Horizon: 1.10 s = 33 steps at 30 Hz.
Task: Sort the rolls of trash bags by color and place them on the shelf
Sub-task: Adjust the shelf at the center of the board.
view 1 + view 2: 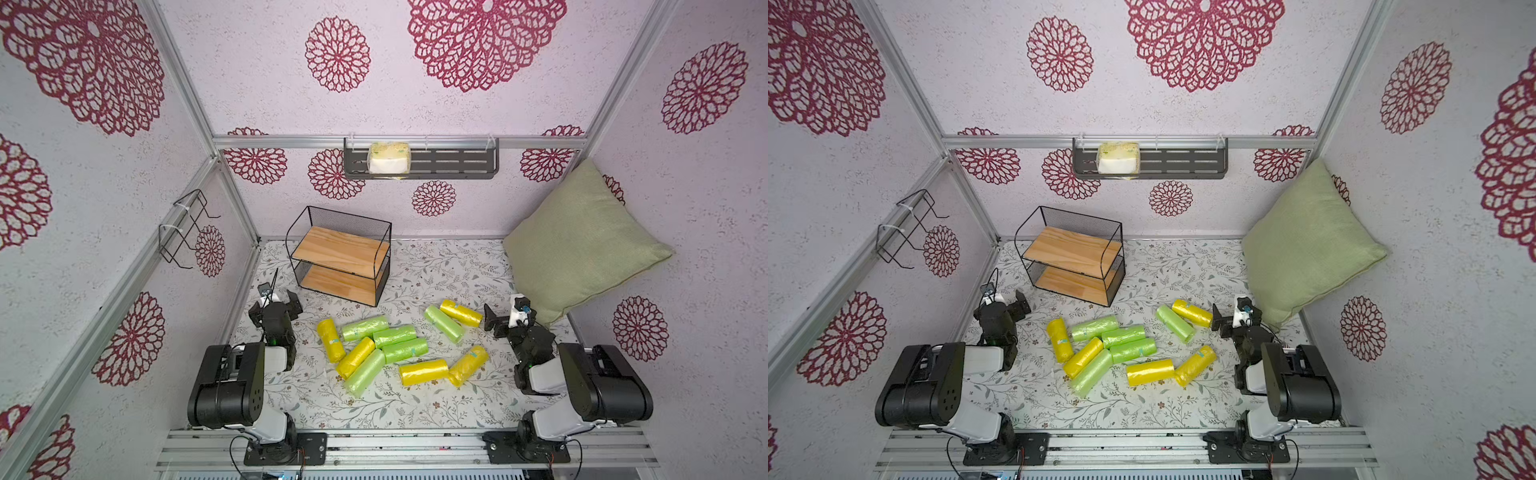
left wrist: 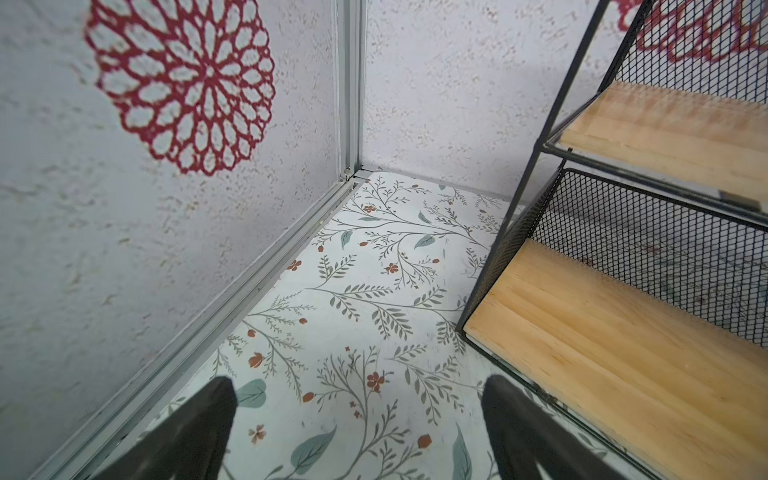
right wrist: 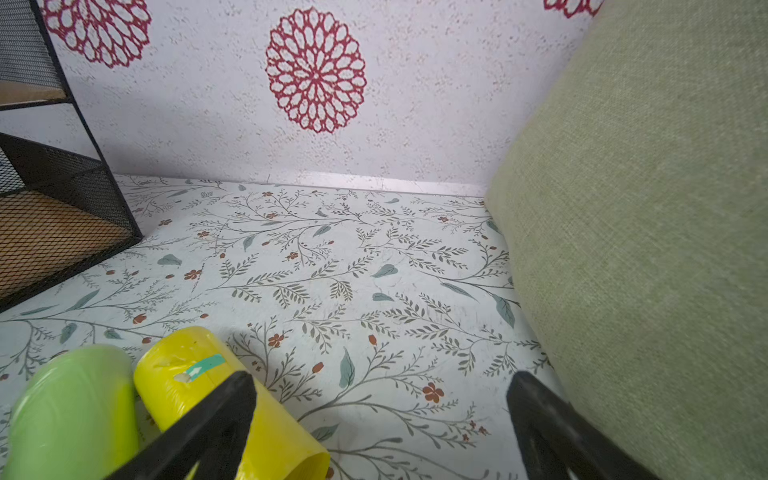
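In both top views: rolls (image 1: 399, 336) scattered across the lower centre of the mat (image 1: 436, 270), green and yellow mixed, several touching or overlapping. None on the shelf (image 1: 340, 251), bare at mid-frame, left of centre.

Likely trouble from here:
- reaching into the tight cluster and dragging along a neighbour of the wrong colour;
- squeezing soft plastic and losing it mid-carry;
- clipping the wire frame on the way in;
- a roll set down carelessly and rolling off a board.

At the mat's left edge, just below the shelf, left gripper (image 1: 277, 301), spread wide and empty, arm folded low. At the right, right gripper (image 1: 509, 319) between a yellow roll (image 1: 461, 312) and the pillow (image 1: 582, 241), equally wide and empty, arm folded the same way.

Left wrist view: fingers (image 2: 195, 432) far apart at the bottom edge, only mat between. Shelf filling the right side, both boards bare, very near and easy to shove on a careless swing. No rolls in sight; turn needed before any pick.

Right wrist view: one finger at lower left crossing the yellow roll (image 3: 166, 395); touching or above, cannot tell. Green roll (image 3: 70, 411) just beside it at far lower left. Other finger at lower right, close by the pillow. Yellow roll outside the gap, so closing now probably grips nothing and may push it away. Swinging toward the pillow risks a snag.
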Available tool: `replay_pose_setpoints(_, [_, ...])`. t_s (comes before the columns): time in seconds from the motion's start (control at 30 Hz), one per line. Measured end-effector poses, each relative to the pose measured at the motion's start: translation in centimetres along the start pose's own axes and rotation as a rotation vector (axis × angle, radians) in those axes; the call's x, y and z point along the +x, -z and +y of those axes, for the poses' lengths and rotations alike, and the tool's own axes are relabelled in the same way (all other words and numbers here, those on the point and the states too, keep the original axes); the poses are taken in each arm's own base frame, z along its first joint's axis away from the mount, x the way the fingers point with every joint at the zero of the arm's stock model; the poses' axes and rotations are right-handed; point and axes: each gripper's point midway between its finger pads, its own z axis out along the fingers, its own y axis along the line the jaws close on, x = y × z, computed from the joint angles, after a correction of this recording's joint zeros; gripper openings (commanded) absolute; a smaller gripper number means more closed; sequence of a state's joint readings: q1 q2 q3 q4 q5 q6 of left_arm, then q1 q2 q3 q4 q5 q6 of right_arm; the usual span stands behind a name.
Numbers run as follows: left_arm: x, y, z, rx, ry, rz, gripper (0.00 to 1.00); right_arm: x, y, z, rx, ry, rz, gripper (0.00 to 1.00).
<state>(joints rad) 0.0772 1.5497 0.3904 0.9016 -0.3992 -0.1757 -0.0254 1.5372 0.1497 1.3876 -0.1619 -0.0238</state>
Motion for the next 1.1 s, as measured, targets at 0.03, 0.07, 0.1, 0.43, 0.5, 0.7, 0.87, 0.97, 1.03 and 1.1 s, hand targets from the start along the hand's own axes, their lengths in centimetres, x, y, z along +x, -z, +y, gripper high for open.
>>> replay_pose_setpoints(0.03, [0.0,0.0,0.0,0.0,0.0,0.0,0.97,0.0,0.0,0.0,0.0,0.0,0.0,0.99])
replay_pose_setpoints(0.07, [0.0,0.0,0.0,0.0,0.0,0.0,0.97,0.0,0.0,0.0,0.0,0.0,0.0,0.99])
replay_pose_setpoints(0.1, [0.0,0.0,0.0,0.0,0.0,0.0,0.97,0.0,0.0,0.0,0.0,0.0,0.0,0.99])
replay_pose_setpoints(0.43, [0.0,0.0,0.0,0.0,0.0,0.0,0.97,0.0,0.0,0.0,0.0,0.0,0.0,0.99])
replay_pose_setpoints(0.5, [0.0,0.0,0.0,0.0,0.0,0.0,0.97,0.0,0.0,0.0,0.0,0.0,0.0,0.99])
replay_pose_setpoints(0.7, [0.0,0.0,0.0,-0.001,0.0,0.0,0.97,-0.1,-0.1,0.0,0.003,0.001,-0.003,0.99])
replay_pose_setpoints(0.87, [-1.1,0.7,0.4,-0.014,0.006,-0.013,0.97,-1.5,0.5,-1.1,0.082,-0.023,-0.014,0.99])
replay_pose_setpoints(0.97, [-4.9,2.5,1.0,-0.02,0.057,-0.075,0.97,-5.5,1.3,-2.0,0.136,-0.069,-0.098,0.99])
replay_pose_setpoints(1.03, [-8.1,3.6,1.1,-0.008,0.114,-0.124,0.97,-8.3,1.5,-2.0,0.138,-0.093,-0.146,0.99])
replay_pose_setpoints(1.1, [-11.9,4.5,0.5,0.038,0.183,-0.171,0.97,-11.5,1.1,-0.7,0.104,-0.105,-0.182,0.99])
